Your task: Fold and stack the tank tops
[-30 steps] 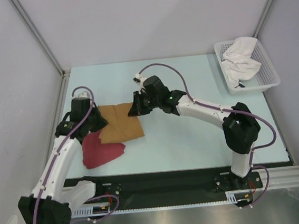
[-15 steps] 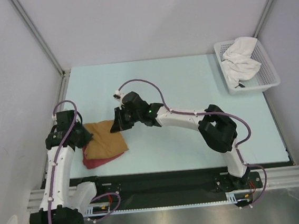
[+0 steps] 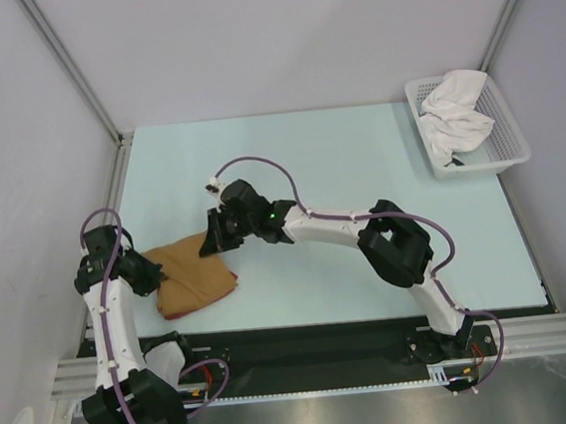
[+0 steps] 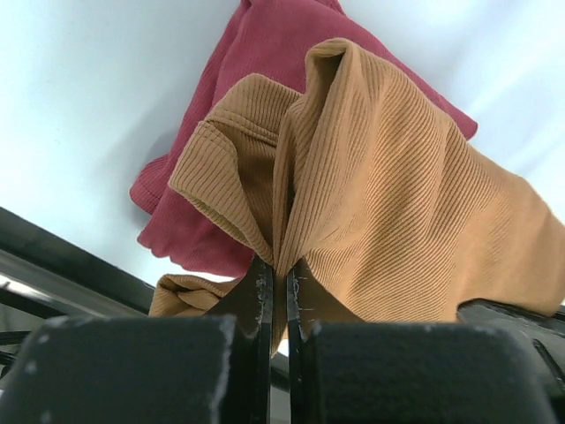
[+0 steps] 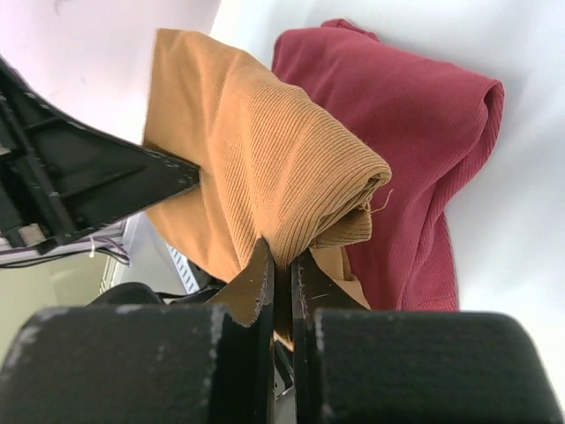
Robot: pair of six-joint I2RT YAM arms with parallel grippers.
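Left tool pinches ribbed tan tank top.

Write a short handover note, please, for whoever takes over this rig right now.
Left jaws: shut on the tan top, at its left edge.
Right jaws: shut on the same top, at its far edge.
Things: the tan top hangs doubled between the two arms, over the red top, which lies on the table and is almost covered from above.
Done: the red top looks folded, and the tan top is brought over it.
Left: lower the tan top, release it and square the stack.
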